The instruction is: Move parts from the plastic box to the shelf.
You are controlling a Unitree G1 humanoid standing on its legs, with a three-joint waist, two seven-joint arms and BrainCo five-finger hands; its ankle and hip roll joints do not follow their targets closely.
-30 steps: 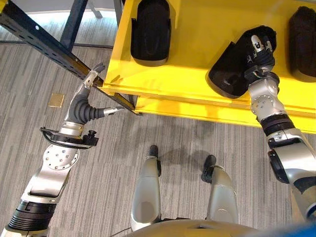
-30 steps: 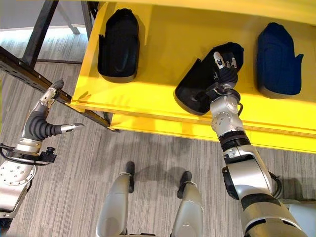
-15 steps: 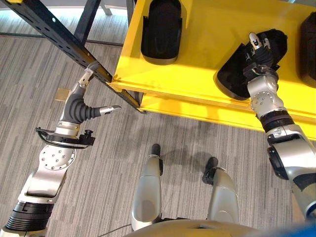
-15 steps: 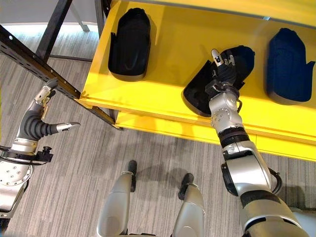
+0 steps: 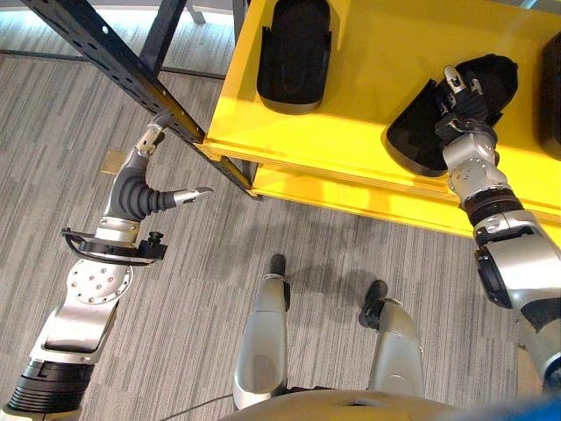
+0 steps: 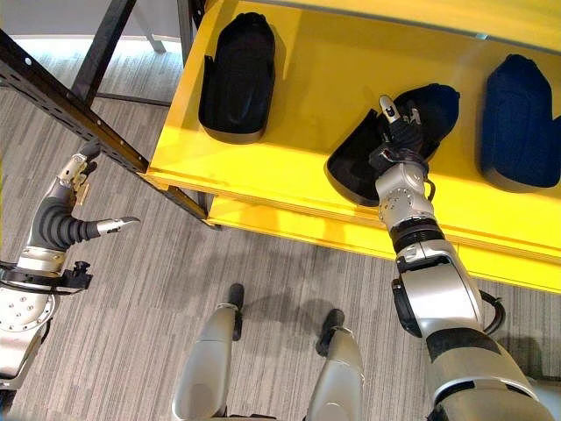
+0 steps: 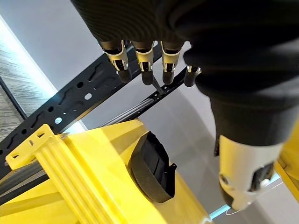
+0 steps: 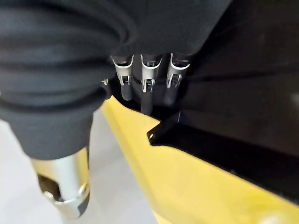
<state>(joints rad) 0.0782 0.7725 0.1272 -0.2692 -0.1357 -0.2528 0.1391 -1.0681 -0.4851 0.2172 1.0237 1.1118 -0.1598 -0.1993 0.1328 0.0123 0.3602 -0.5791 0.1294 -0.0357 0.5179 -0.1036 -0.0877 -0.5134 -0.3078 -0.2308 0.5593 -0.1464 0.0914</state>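
Yellow shelf (image 5: 368,114), top surface, carrying three dark moulded parts in a row. Left part (image 5: 294,44): black, lying flat near the shelf's left end, untouched. Middle part (image 6: 386,145): black, lying askew near the front edge, with the right hand (image 6: 399,127) upon it; the fingers (image 8: 147,91) reach straight along its upper face and curl round nothing, so the hand is open and merely resting on the part. Right part (image 6: 517,123): dark blue, flat, well apart from the hand. Black perforated frame bar (image 5: 114,66): runs slantwise off the shelf's left corner. Left hand (image 5: 140,184): held over the grey floor (image 5: 175,298) just beside the bar, fingers (image 7: 142,63) straight, thumb spread, open and empty.
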